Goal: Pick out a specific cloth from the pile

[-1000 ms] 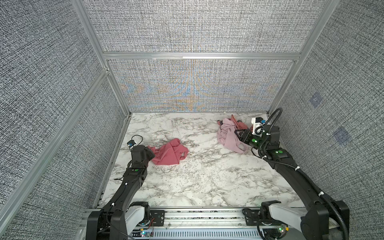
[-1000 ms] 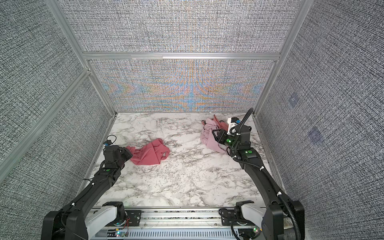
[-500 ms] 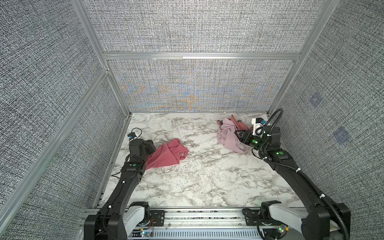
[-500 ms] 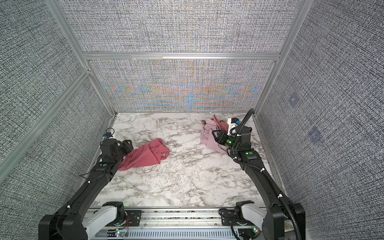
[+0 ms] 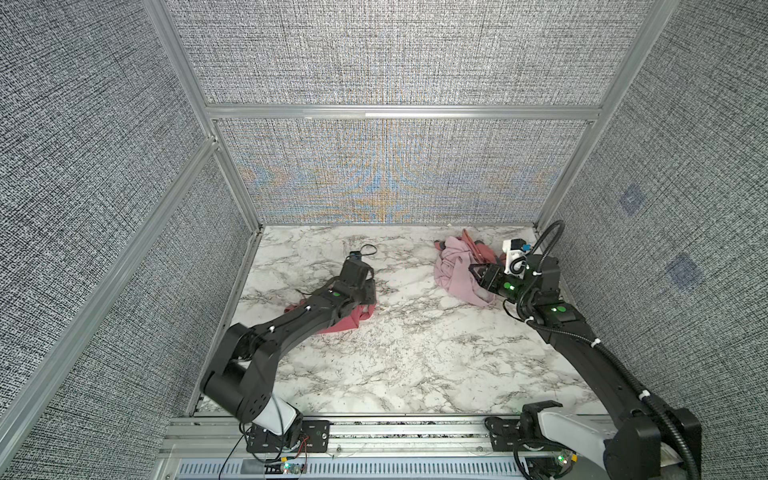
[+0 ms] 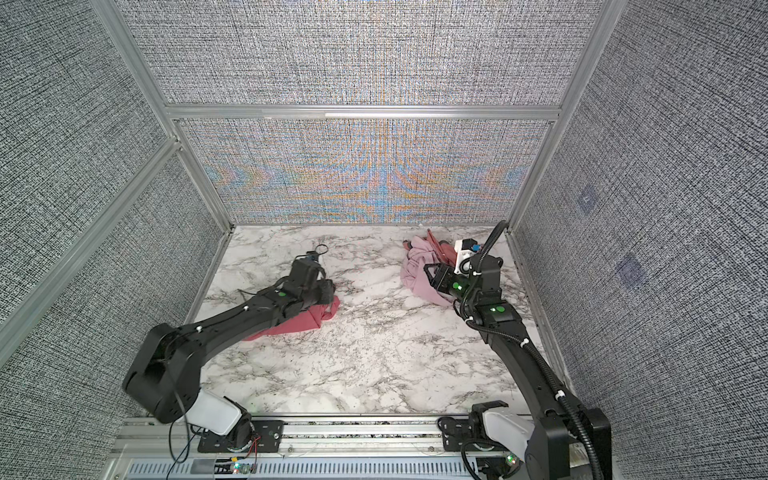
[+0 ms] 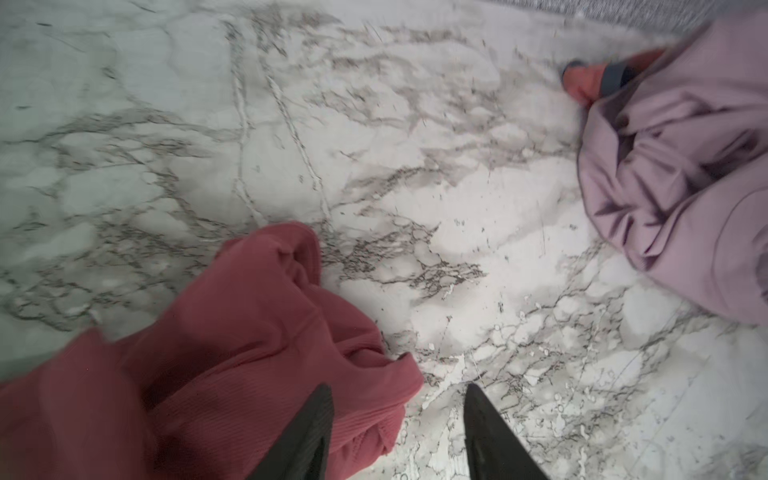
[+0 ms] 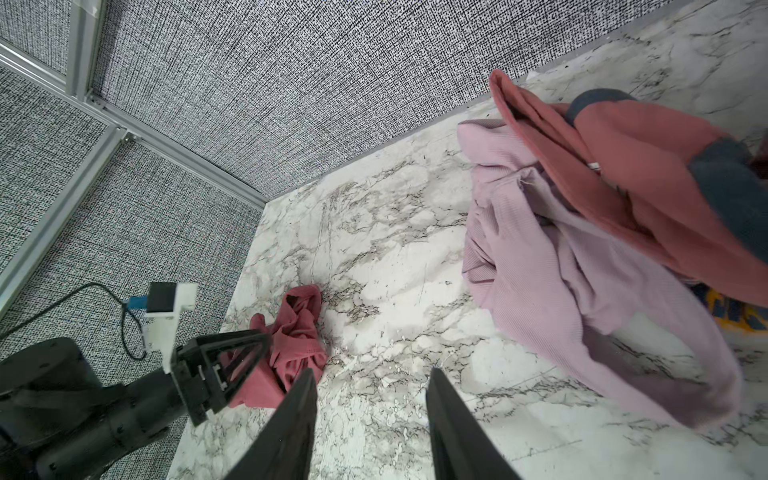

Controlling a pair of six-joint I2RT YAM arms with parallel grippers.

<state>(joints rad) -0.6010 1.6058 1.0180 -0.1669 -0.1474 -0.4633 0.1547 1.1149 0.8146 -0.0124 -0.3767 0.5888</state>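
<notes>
The left gripper (image 7: pixel 395 386) was found part open and empty. The cloth (image 7: pixel 232 353) lay slack on the marble table (image 7: pixel 415 166), under and beside one jaw and well apart from the pile (image 7: pixel 685 187). The right gripper (image 8: pixel 370 370) was found part open and empty, just beside the pile. A straight upward withdrawal was judged best, lest fabric be snagged.

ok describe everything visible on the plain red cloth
The cloth is plain salmon-red, finely ribbed soft fabric with no trim. It lies crumpled on the marble table, left of centre in both top views, well apart from the pile. The left arm hides part of it; the open left gripper sits over its edge, contact unclear.
</notes>
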